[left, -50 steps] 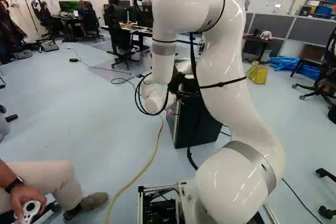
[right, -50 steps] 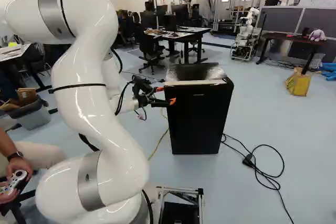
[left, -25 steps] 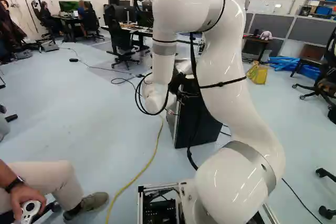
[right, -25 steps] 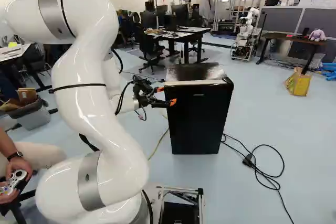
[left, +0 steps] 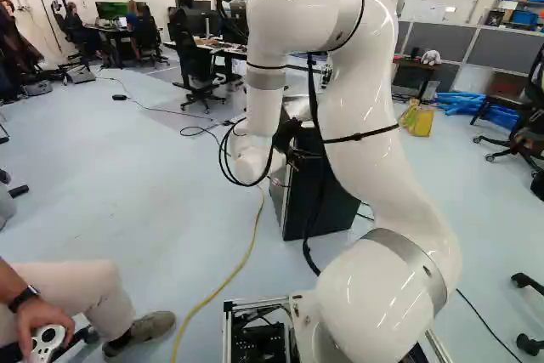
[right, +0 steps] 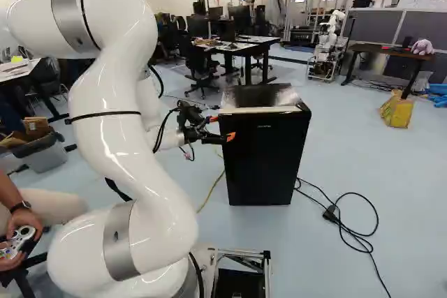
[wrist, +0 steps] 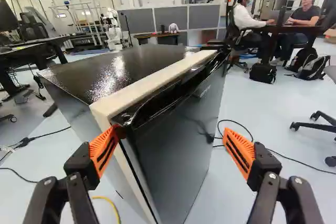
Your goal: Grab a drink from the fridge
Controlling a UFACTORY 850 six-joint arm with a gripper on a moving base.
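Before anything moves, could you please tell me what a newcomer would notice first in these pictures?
Most likely the big white arm, which fills much of the left side of the right base view. Next would come the black fridge standing on the floor just ahead of it, with the open gripper at its edge, its orange pads bright. Farther off, the yellow bag at that view's right also draws the eye.

Bright, diffuse light puts white glare on the fridge top (wrist: 111, 76) and highlights on the arm (right: 115, 141).

Black fridge (right: 265, 162) (white arm (right: 115, 130) alongside).
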